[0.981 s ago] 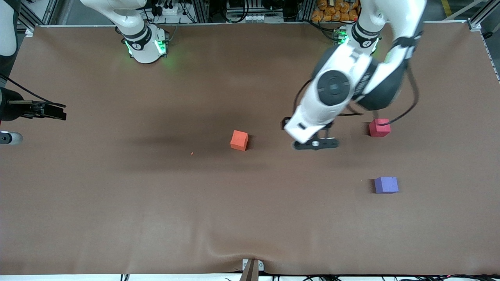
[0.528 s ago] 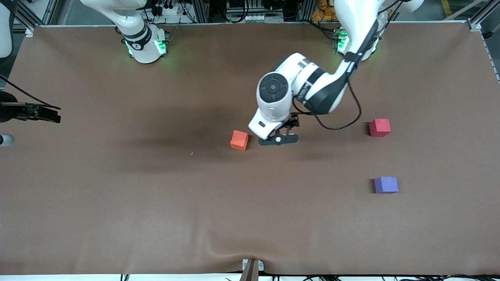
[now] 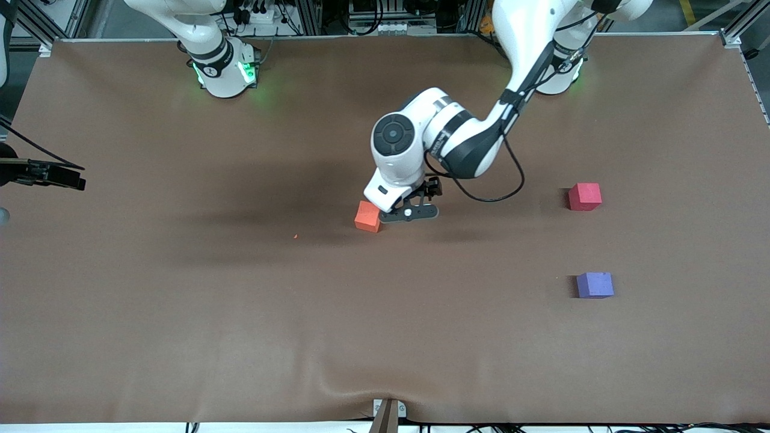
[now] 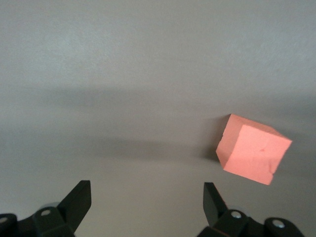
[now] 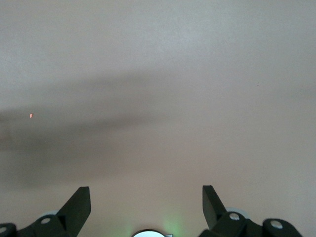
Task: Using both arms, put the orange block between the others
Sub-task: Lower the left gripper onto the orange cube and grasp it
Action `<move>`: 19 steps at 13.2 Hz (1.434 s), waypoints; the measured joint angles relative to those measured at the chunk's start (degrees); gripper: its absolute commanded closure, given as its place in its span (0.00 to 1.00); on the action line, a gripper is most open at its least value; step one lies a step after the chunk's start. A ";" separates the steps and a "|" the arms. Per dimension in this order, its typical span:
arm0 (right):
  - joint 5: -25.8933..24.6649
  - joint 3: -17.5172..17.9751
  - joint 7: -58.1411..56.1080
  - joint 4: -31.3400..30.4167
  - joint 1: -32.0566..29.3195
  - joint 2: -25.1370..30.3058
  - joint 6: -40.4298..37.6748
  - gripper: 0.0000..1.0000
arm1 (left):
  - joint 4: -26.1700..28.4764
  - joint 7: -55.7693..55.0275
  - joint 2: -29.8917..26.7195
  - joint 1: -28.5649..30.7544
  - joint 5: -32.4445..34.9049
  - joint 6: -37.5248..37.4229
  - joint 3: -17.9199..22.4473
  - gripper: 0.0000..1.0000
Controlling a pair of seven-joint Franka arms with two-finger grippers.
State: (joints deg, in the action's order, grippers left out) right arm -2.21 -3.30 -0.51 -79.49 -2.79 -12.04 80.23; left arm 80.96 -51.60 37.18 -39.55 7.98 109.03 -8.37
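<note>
A: Brown cloth covers the table point(image 3: 180, 313). What sits nearest the front camera?

B: The purple-blue block point(image 3: 595, 284), toward the left arm's end of the table, flat on the cloth with nothing touching it.

A: And farther from the camera than that?

B: The orange block point(image 3: 368, 216), about midway along the table, well apart from the other two. A tiny orange speck point(image 3: 295, 236) lies near it, toward the right arm's end. Farther again, in line with the purple-blue one, is the pinkish-red block point(image 3: 585, 196), also alone.

A: The left gripper?

B: The left gripper point(image 3: 409, 211) hangs well above the cloth just beside the orange block, on the side toward the left arm's end. In the left wrist view its fingers point(image 4: 76, 200) are spread wide with bare cloth between them. The orange block point(image 4: 252, 148) sits off to one side, outside the gap, tilted to their line. Nothing is held or touched.

A: The right gripper?

B: The right gripper point(image 3: 66, 179) waits at the edge of the front view, over the right arm's end of the table. Its wrist view shows its fingers point(image 5: 77, 205) equally wide, empty, over bare cloth, with the speck point(image 5: 31, 116) visible.

A: Farthest?

B: The two arm bases, lit green, the right arm's base point(image 3: 224, 72) and the left arm's base point(image 3: 556, 75).
</note>
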 measured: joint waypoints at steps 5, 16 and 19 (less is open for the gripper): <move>1.97 -0.03 0.01 0.00 -0.20 -0.02 0.27 0.00 | -0.14 -2.29 3.32 -2.58 5.22 5.19 0.03 0.00; 2.14 -0.04 0.01 0.00 -0.46 -0.05 0.29 0.00 | -0.57 10.05 3.87 -2.68 5.38 16.90 -0.88 0.00; 2.14 -0.04 0.01 0.00 -0.46 -0.06 0.29 0.00 | -0.56 14.36 3.94 -3.28 5.55 19.91 -2.00 0.00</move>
State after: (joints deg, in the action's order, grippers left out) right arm -0.07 -3.35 -0.50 -79.49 -3.24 -12.09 80.52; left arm 80.40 -37.25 41.12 -42.83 13.53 128.94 -10.37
